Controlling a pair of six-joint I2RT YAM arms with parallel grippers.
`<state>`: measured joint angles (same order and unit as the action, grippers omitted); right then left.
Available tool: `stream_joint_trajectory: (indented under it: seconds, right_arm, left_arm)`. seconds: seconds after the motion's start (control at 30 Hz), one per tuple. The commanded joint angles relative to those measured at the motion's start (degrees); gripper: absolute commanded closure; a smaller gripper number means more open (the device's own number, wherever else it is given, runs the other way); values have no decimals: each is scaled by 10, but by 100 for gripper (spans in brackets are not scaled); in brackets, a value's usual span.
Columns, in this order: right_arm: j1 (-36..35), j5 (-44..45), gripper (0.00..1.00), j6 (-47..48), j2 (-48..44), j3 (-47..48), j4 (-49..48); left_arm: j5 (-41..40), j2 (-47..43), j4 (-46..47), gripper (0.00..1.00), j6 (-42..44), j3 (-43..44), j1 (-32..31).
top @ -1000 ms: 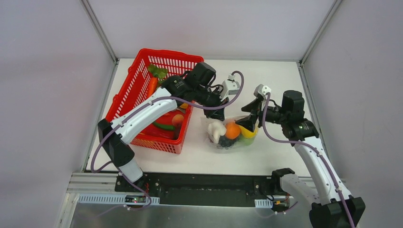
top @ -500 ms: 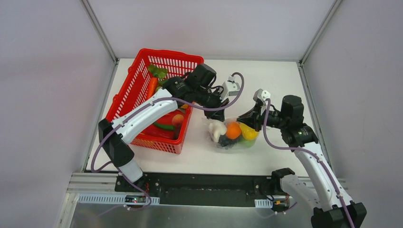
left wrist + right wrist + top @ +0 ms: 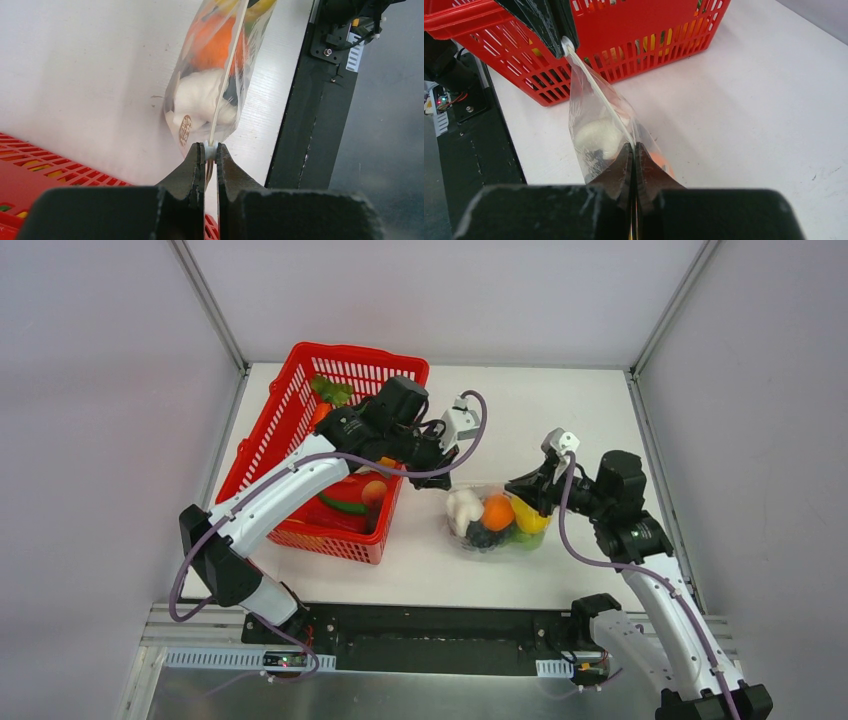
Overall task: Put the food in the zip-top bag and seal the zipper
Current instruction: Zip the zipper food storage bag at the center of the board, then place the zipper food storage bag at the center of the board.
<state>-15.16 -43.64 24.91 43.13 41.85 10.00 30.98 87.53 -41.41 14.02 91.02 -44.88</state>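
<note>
Right of the red basket (image 3: 345, 352), the zip-top bag (image 3: 470, 543) hangs above the table w/ food (image 3: 497, 512) inside. Left gripper (image 3: 210, 151) is clamped on one end of the zipper (image 3: 227, 75), and right gripper (image 3: 634, 148) is pinched on it farther along, prob. tensioning the strip for sealing. Basket wall crowds the left arm.

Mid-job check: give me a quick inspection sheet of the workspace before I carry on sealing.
Surface: white table, no spills seen.
Job's things: clear bag hanging above the table, holding orange ball, garlic, lemon, grapes; zipper stretched taut between the tools.
Clutter: red basket left of the bag, more toy food inside.
Tools: left tool shut on the zipper's end; right tool shut on it further along.
Cables: purple cables run along both arms.
Surroundings: pale walls, metal frame; nothing else seen.
</note>
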Motion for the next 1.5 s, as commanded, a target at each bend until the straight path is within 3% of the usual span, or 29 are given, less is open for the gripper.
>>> stream_joint_trajectory:
  seconds: [0.0, 0.23, 0.43, 0.5, 0.6, 0.77, 0.93, 1.07, 1.27, 1.33, 1.4, 1.43, 1.47]
  right_arm:
    - [2, 28, 100, -10, -16, 6, -42]
    - [3, 56, 100, -15, -24, 8, -40]
    - [3, 48, 100, -21, -24, 8, -47]
    - [3, 46, 100, -27, -22, 7, -53]
    - [3, 65, 100, -33, -20, 11, -57]
    - [4, 160, 100, -48, 3, 41, -77]
    - [6, 223, 100, -40, 84, 136, -82]
    - [6, 232, 100, -12, 135, 185, -88]
    - [-12, 84, 99, -19, 157, 138, -37]
    - [-47, 17, 92, -33, 150, 91, -29]
    - [-90, -20, 67, -16, 143, 63, 7]
    - [-108, -22, 58, -10, 140, 62, 27]
    - [-118, -28, 55, -7, 137, 66, 43]
  left_arm:
    - [-26, -22, -20, 100, 7, -3, 9]
    - [-74, -43, -13, 100, 11, -24, 15]
    - [-50, -46, 17, 99, -9, -31, 17]
    - [-39, -48, 41, 88, -26, -36, 17]
    - [-37, -68, 86, 59, -54, -51, 17]
    - [-56, -127, 177, 26, -92, -93, 16]
    - [-80, -182, 210, 9, -107, -120, 17]
    - [-114, -224, 228, 1, -112, -157, 17]
    - [-185, -276, 258, 1, -136, -215, 20]
    - [-201, -287, 269, 1, -148, -225, 24]
    - [-215, -288, 268, 1, -164, -226, 26]
    - [-218, -288, 265, 1, -167, -225, 27]
    - [-224, -287, 263, 1, -172, -224, 28]
